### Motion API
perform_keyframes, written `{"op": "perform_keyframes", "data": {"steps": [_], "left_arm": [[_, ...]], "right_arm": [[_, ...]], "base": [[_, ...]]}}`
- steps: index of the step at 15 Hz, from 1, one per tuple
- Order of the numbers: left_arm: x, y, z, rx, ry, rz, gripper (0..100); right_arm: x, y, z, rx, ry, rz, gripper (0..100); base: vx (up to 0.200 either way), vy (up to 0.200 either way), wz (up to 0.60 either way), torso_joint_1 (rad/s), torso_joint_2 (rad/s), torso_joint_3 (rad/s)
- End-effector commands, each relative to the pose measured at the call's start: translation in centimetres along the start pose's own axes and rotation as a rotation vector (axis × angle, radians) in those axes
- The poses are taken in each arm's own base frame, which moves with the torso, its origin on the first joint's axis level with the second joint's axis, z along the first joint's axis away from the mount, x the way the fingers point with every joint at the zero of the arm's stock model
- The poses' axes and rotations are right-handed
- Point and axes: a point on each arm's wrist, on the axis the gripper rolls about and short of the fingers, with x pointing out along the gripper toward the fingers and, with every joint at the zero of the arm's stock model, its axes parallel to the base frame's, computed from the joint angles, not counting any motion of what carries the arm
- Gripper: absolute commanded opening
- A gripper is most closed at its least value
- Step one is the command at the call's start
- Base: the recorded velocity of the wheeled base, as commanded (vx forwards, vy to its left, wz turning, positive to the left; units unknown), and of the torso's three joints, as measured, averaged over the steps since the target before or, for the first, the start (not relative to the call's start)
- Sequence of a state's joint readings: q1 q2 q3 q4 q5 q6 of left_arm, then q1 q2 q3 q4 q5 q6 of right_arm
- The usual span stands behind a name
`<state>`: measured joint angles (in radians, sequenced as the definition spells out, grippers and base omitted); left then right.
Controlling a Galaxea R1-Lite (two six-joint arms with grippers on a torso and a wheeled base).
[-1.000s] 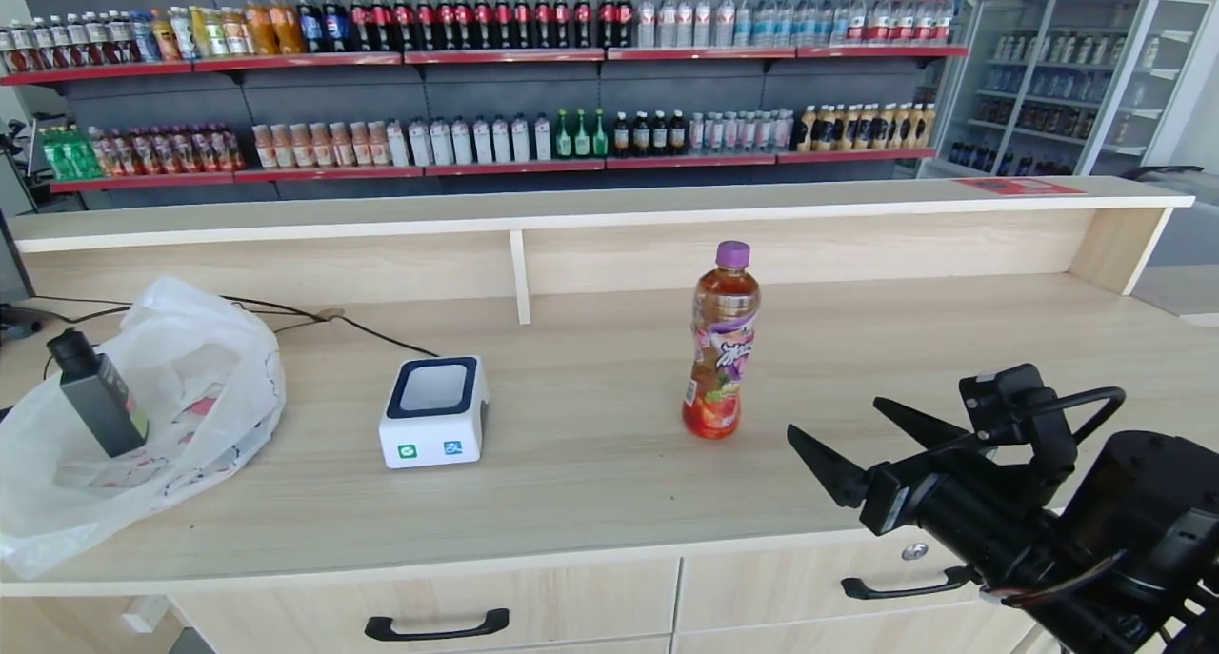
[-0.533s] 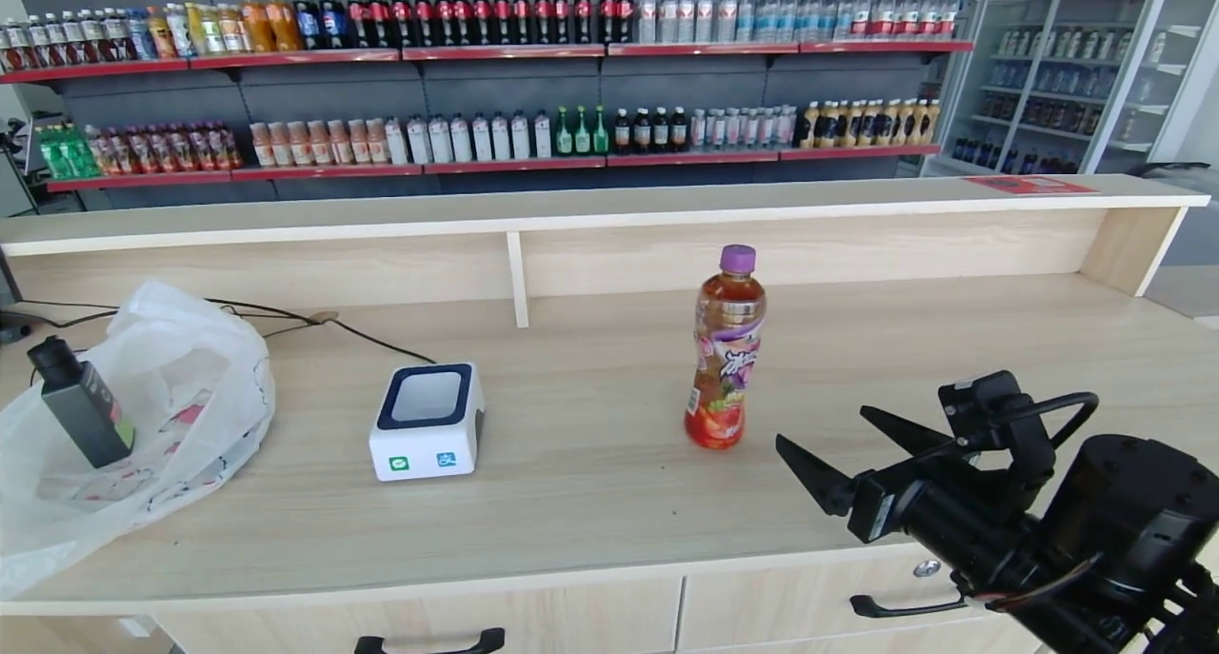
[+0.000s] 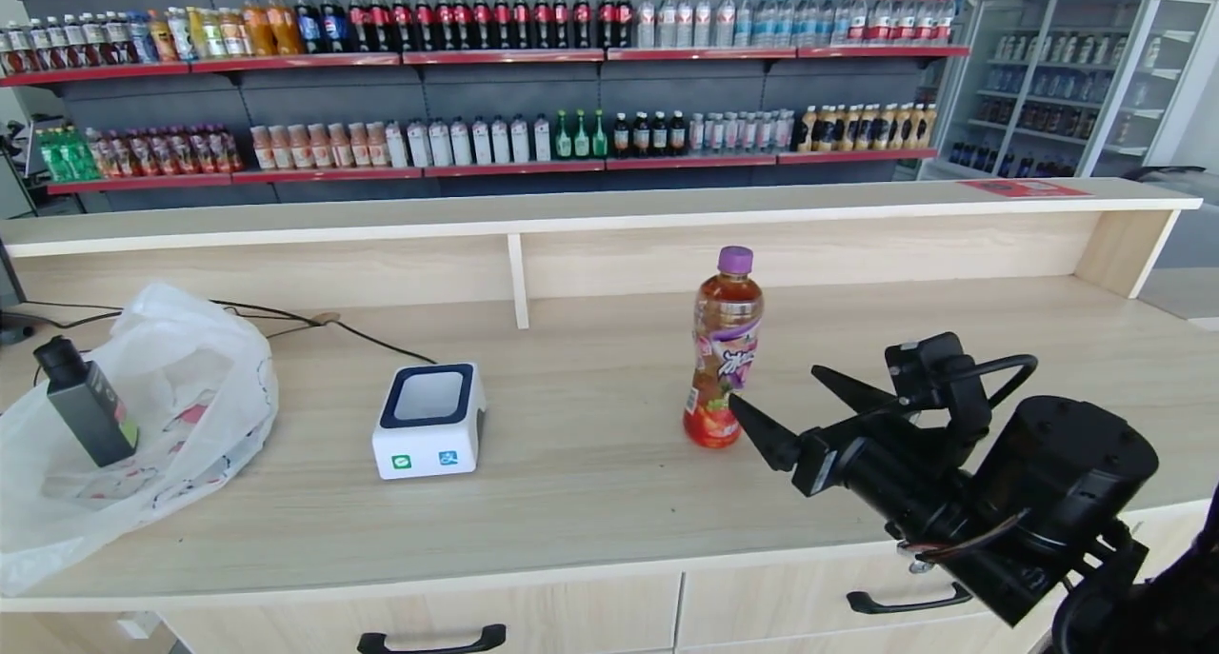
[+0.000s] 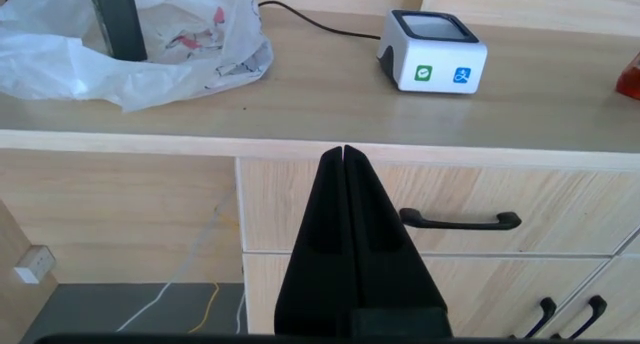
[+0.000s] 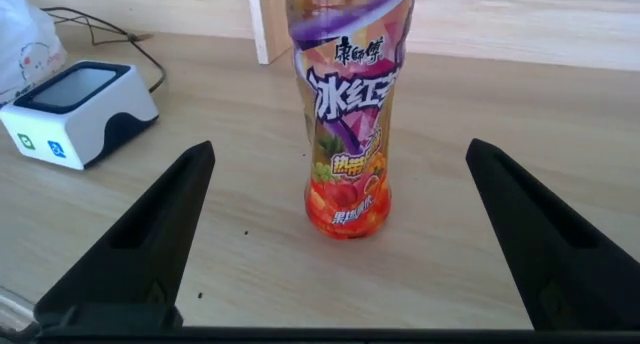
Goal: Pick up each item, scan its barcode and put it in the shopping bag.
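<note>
So the bottle [image 3: 724, 349], orange drink with a purple cap and a colourful label, is standing upright on the bench [image 3: 590, 483], a bit right of the middle. The right end effector [image 3: 779, 389] is just beside it on the robot's side, spread wide open with nothing in it. Both black fingers point at the lower half of the bottle. From the right wrist camera the bottle sits pretty much centred between the two fingers, and neither one touches it.

The left end effector [image 4: 343, 152] is down in front of the drawers [image 4: 470, 254], below the bench edge, fingers pressed together, holding nothing.

The white barcode scanner [image 3: 429, 421] with the dark top window sits left of the bottle, well apart from it, its cable [image 3: 381, 340] running back. Further left is the white plastic shopping bag [image 3: 224, 368], slumped open, with a dark grey boxy item [image 3: 86, 406] leaning inside.
</note>
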<state>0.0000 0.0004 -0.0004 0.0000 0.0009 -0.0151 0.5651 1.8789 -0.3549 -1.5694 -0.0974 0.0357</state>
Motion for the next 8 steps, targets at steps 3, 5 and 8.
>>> {"op": "perform_keyframes", "data": {"steps": [3, 5, 8], "left_arm": [[0.0, 0.0, 0.0, 0.0, -0.002, 0.001, 0], [0.0, 0.0, 0.0, 0.001, -0.002, 0.001, 0], [0.0, 0.0, 0.0, 0.001, -0.002, 0.001, 0]], "right_arm": [[2.5, 0.2, -1.3, -0.004, 0.007, 0.002, 100], [3.4, 0.1, -1.5, -0.019, -0.002, -0.007, 100], [4.9, 0.1, -2.1, -0.024, -0.01, -0.009, 100]], "base": [[0.0, 0.0, 0.0, 0.0, 0.0, 0.0], [0.0, 0.0, 0.0, 0.0, 0.0, 0.0], [0.0, 0.0, 0.0, 0.0, 0.0, 0.0]]}}
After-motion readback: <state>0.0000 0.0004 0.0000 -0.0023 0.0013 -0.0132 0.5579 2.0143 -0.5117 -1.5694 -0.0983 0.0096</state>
